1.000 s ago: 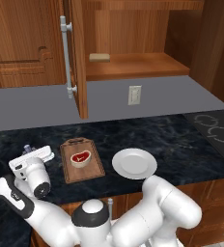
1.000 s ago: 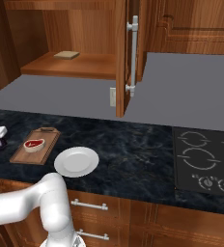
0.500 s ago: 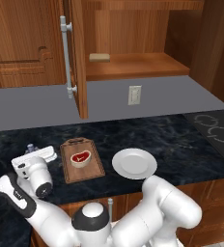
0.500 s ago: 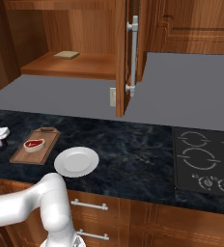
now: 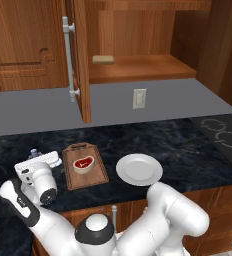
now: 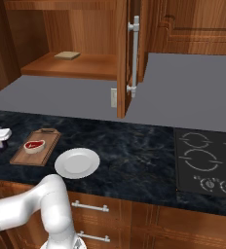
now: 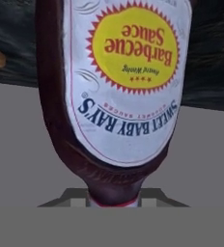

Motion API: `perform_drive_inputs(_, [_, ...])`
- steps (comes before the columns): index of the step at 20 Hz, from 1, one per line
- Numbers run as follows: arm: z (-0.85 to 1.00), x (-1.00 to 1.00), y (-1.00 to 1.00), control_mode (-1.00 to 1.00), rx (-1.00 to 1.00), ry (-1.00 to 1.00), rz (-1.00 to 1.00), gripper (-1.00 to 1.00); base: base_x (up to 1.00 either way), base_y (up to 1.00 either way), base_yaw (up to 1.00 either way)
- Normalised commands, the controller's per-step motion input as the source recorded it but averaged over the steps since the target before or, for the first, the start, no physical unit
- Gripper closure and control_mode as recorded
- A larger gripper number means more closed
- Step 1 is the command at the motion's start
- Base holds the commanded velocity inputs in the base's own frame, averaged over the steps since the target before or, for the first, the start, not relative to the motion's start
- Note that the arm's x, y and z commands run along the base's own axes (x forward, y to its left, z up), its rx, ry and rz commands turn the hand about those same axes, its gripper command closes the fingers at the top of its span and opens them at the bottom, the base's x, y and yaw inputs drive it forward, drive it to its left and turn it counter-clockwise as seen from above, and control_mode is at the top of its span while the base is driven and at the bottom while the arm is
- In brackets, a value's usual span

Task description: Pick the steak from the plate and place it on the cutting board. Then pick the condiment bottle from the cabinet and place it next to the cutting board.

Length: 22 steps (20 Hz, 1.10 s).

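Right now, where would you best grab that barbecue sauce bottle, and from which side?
At the narrow neck, coming in from the side, across the bottle's length. The condiment bottle tapers there to a width the fingers can close around, while its labelled body is broad and rounded. The hand is shut on it at that end.

The dark marbled tabletop [image 5: 178,145] carries a wooden cutting board [image 5: 84,167] towards its left end and a white plate [image 5: 139,169] just right of it, near the front edge; a black hob [image 6: 207,163] sits at the right end
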Motion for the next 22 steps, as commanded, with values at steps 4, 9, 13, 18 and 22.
perform_drive_inputs(4, [-0.38,0.07,-0.27,-1.00,0.06,0.00,0.08,1.00,0.00,0.00,0.00])
perform_drive_inputs(9, [-0.36,0.08,-0.22,-1.00,0.05,0.00,0.08,-1.00,0.00,0.00,0.00])
perform_drive_inputs(13, [-0.39,0.10,-0.29,-1.00,0.05,0.00,0.08,-1.00,0.00,0.00,0.00])
perform_drive_inputs(18, [-0.38,0.15,-0.37,-1.00,0.07,0.00,0.07,-1.00,0.00,0.00,0.00])
perform_drive_inputs(22, [-0.28,0.12,-0.35,-1.00,0.10,0.00,0.07,-1.00,0.00,0.00,0.00])
